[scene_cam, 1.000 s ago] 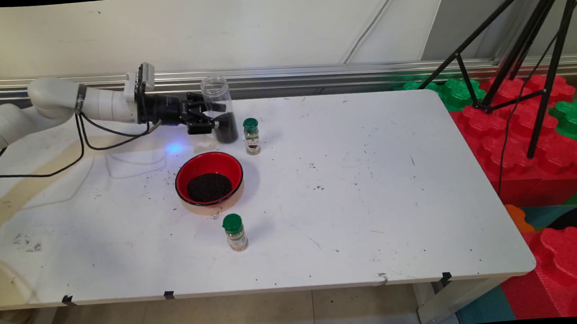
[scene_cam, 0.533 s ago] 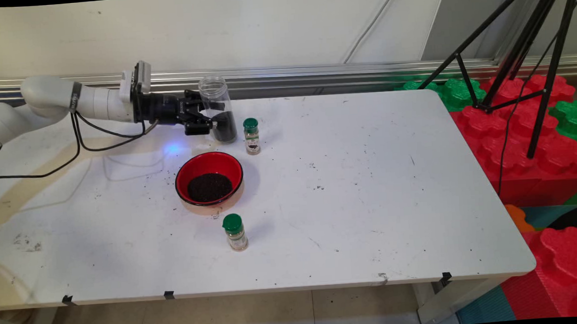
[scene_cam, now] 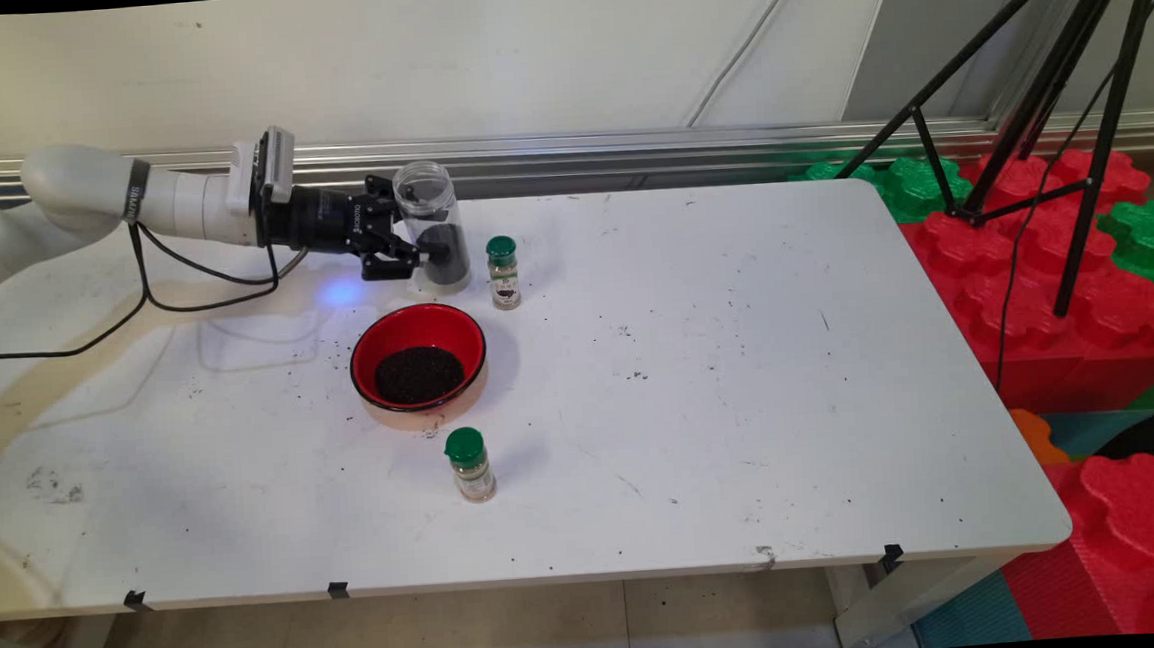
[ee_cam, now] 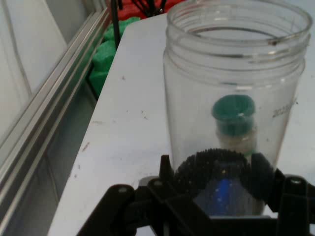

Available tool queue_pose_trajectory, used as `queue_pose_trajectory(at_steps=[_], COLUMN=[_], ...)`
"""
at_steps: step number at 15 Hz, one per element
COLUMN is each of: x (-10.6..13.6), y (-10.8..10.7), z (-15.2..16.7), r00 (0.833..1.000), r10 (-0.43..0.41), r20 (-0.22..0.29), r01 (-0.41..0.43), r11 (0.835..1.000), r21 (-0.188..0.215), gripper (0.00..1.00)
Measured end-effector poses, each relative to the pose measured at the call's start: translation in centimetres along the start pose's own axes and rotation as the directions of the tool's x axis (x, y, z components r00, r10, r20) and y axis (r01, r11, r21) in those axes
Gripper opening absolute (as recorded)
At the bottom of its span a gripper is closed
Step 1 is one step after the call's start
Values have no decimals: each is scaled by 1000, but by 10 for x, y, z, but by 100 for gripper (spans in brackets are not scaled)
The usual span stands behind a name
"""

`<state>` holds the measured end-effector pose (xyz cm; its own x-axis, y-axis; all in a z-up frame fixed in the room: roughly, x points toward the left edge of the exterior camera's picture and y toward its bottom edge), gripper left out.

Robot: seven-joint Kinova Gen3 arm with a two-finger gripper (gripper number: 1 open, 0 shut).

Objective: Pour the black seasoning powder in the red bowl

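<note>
The pincer (scene_cam: 425, 256) pinches the open clear jar (scene_cam: 431, 228) low, tilted, at the bench's (scene_cam: 700, 377) far left; its dark grains could spill, or the jar could knock the adjacent green-capped shaker (scene_cam: 504, 272).

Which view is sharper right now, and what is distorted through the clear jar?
Main view: sharp across the white table, with soft shadows beside the red bowl. Hand view: softer; the clear jar fills it, and a green-capped spice bottle behind shows warped through its wall; the gripper linkage is dark.
</note>
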<state>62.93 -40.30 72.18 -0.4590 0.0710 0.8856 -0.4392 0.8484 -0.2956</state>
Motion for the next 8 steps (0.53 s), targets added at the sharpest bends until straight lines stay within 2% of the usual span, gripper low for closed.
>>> queue_pose_trajectory(at_steps=[4,8], x=[8,17], y=[9,19], z=[-5,-9], r00=[993,967], r10=[116,251], r20=[13,28], r01=[-115,-251], r11=[993,968], r21=[-13,-25], gripper=[0,0])
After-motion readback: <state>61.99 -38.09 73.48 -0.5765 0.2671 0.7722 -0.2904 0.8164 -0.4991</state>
